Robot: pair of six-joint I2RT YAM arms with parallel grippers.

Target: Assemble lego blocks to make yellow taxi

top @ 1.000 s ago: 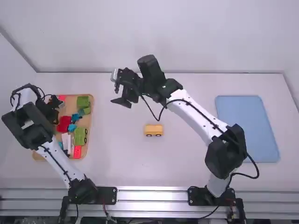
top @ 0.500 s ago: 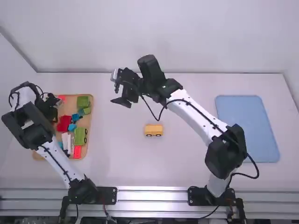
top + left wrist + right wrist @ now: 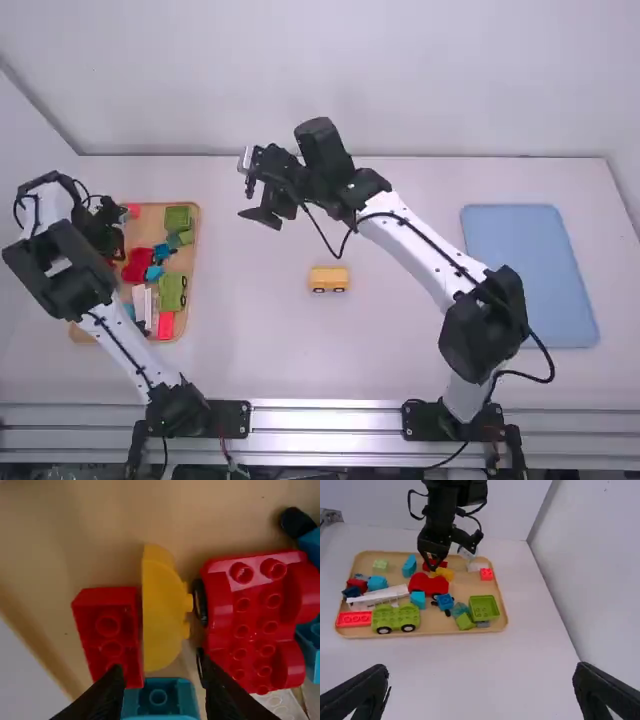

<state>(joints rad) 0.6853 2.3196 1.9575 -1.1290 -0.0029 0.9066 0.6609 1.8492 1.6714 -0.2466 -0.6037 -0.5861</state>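
Observation:
Over the far left part of the wooden tray, my left gripper (image 3: 112,250) hangs low. In the left wrist view the left gripper (image 3: 162,672) is open, its fingertips just short of a yellow curved piece (image 3: 161,610) that lies on its side between a red brick (image 3: 112,635) and a red car-shaped piece (image 3: 252,615). A yellow wheeled block (image 3: 328,279) sits on the middle of the table. My right gripper (image 3: 262,217) is held above the table's back half; in the right wrist view the right gripper (image 3: 482,682) has its fingers wide apart with nothing between them.
The wooden tray (image 3: 492,615) also holds a green wheeled base (image 3: 395,618), a green box piece (image 3: 483,608), a white piece (image 3: 380,595) and several blue blocks. A blue mat (image 3: 530,275) lies at the table's right.
My left gripper and wrist have shifted slightly over the tray, a little upward. The right arm and the yellow wheeled block have stayed put.

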